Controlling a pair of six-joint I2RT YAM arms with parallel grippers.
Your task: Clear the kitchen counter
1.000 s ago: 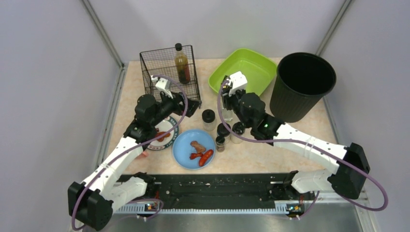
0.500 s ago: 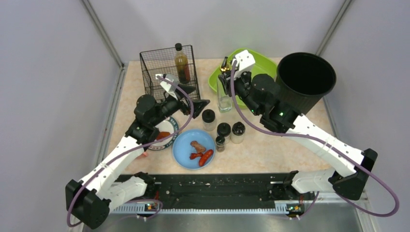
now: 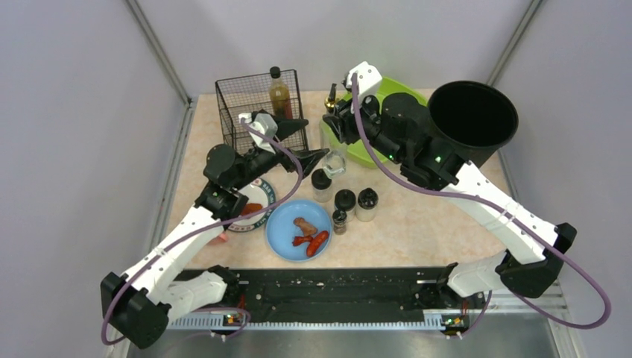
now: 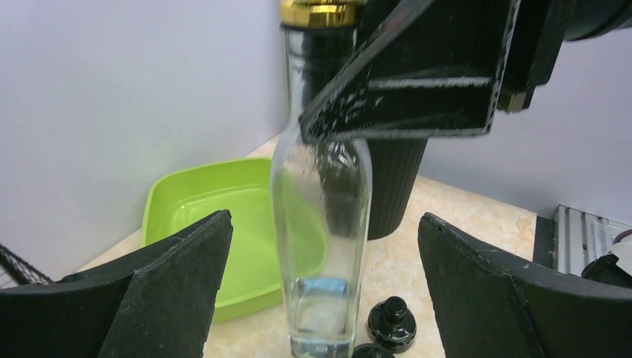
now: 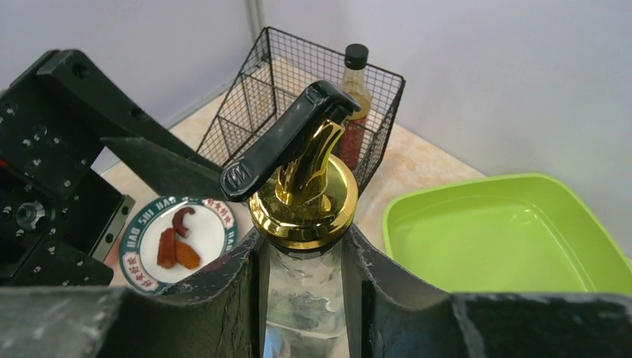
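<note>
The kitchen counter (image 3: 406,224) is a beige marbled worktop. My right gripper (image 3: 339,121) is shut on the neck of a clear glass bottle (image 3: 333,153) with a gold pourer cap (image 5: 302,205) and holds it upright between the wire basket and the green tub. In the right wrist view both fingers (image 5: 223,298) press the neck just under the cap. My left gripper (image 3: 302,142) is open, with its jaws pointing at the bottle (image 4: 320,224), apart from the glass.
The wire basket (image 3: 257,104) holds a brown sauce bottle (image 3: 280,101). The green tub (image 3: 363,155) and black bin (image 3: 477,112) stand at the back right. Four black-lidded jars (image 3: 345,200), a blue plate (image 3: 279,216) and a white plate (image 3: 262,195) with food sit mid-counter.
My right gripper has carried the glass bottle from among the jars up and back-left, toward the basket. My left gripper has swung right and now points at the bottle with open jaws.
</note>
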